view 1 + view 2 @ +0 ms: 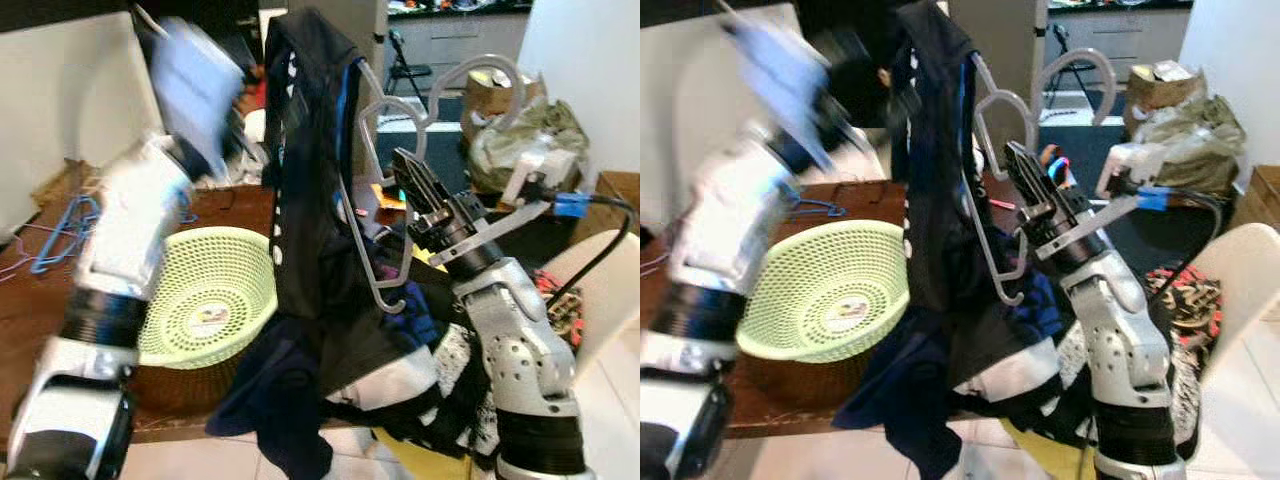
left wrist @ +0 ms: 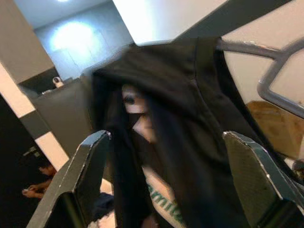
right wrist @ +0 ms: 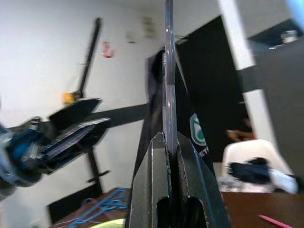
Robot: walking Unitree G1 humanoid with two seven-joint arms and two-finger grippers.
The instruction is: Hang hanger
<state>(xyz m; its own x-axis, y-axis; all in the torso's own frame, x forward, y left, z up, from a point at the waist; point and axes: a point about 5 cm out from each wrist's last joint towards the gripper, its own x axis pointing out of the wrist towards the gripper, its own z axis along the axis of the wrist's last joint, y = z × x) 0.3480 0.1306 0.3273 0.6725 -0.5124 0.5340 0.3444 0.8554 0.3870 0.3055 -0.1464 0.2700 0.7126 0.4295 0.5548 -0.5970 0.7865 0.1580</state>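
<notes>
Above the surface (image 1: 40, 290), the right gripper (image 1: 412, 186) pinched the hanger (image 1: 372, 215) bearing a dark garment (image 1: 305, 180), left gripper (image 2: 166, 180) spread, hanging seemingly undone.

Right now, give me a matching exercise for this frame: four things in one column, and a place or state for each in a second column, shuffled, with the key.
Things:
1. right gripper
2. left gripper
3. grey hanger
4. green basket

Places or states:
A. resting on the brown table, beside the dark shirt
B. fingers spread, dark shirt beyond them
C. clamped on the hanger's bar
D. held up, dark shirt draped on it

Pairs: 1-C, 2-B, 3-D, 4-A
</notes>
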